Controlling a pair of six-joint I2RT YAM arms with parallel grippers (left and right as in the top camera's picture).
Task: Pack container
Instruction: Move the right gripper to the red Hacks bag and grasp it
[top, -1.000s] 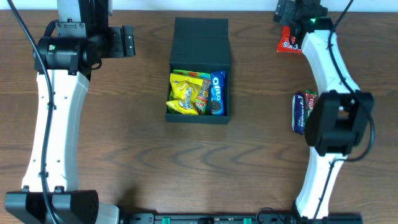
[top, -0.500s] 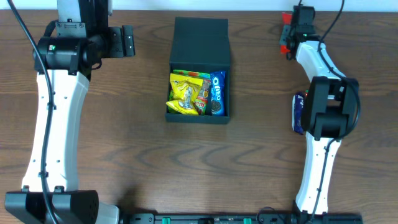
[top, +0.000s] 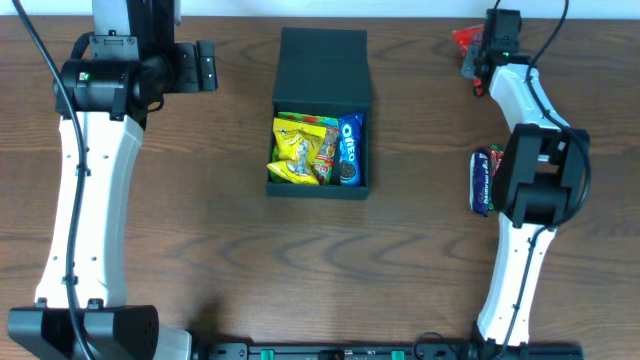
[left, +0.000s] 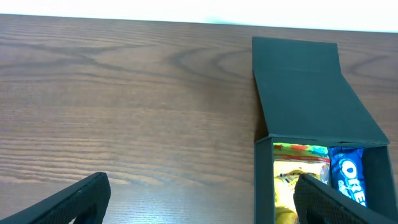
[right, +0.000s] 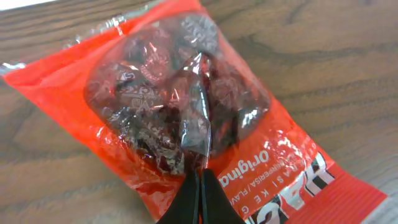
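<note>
– When we look from above, where do we find the container (top: 323, 65)?
– We find it in the upper middle of the frame, on the tabletop (top: 200, 240), between the two arms. Its flap lid lies open toward the top edge. Inside we see a yellow snack packet (top: 297, 155) on the left side and a blue Oreo packet (top: 349, 150) along the right wall.
– And the left claw (left: 199, 208)?
– In the left wrist view its two fingers stand wide apart, one at each lower corner. From above, it is in the upper left of the frame, well apart from the container.
– What do we see of the right claw (right: 200, 190)?
– Its fingers are pressed together at the bottom of the right wrist view, and a fold of the red snack packet (right: 186, 106) is pinched between the tips. From above, this packet sits in the upper right corner of the frame, also well apart from the container.
– Do we see other things?
– Yes, a blue packet and a red and green one lie side by side at the right of the overhead frame, partly hidden under the right arm.
</note>
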